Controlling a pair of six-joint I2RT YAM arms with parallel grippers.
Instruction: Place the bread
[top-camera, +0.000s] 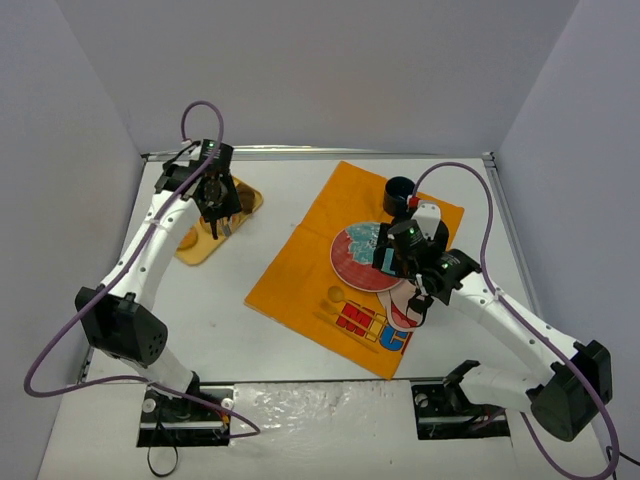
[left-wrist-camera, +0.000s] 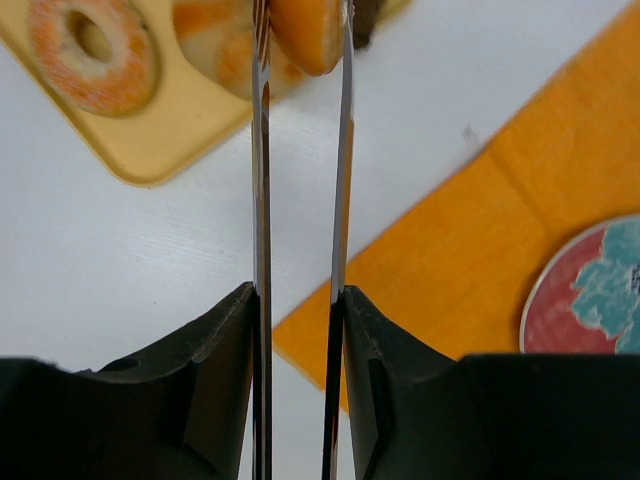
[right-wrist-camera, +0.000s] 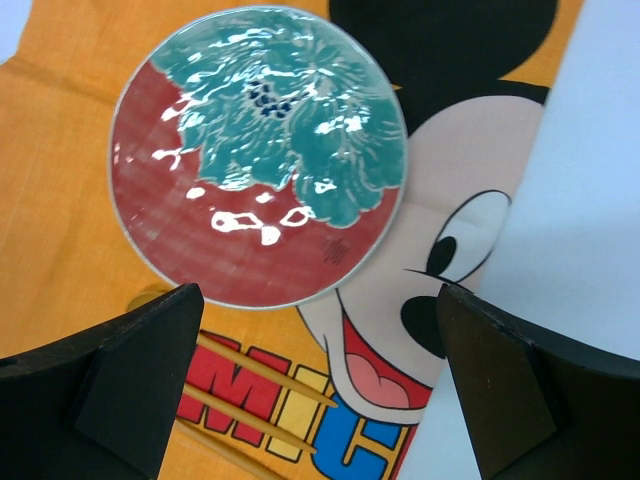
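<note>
L fingers (left-wrist-camera: 261, 200) pinch bread (left-wrist-camera: 308, 35) at tray (left-wrist-camera: 150, 150); R fingers (right-wrist-camera: 130, 380) gape over plate (right-wrist-camera: 260, 150). Best lift straight, squeeze light.

Part of the bread (left-wrist-camera: 300, 30) off-frame

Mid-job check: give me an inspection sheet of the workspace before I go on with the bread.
Surface: white table, orange Mickey cloth spread across it.
Job's things: bread held over the wooden tray; plate bare on the cloth.
Clutter: donut on tray, dark cup, chopsticks on cloth.
Grippers: left gripper shut on bread; right gripper open above plate.
Cables: purple cable looping off each arm.
Surroundings: plain grey walls.
</note>
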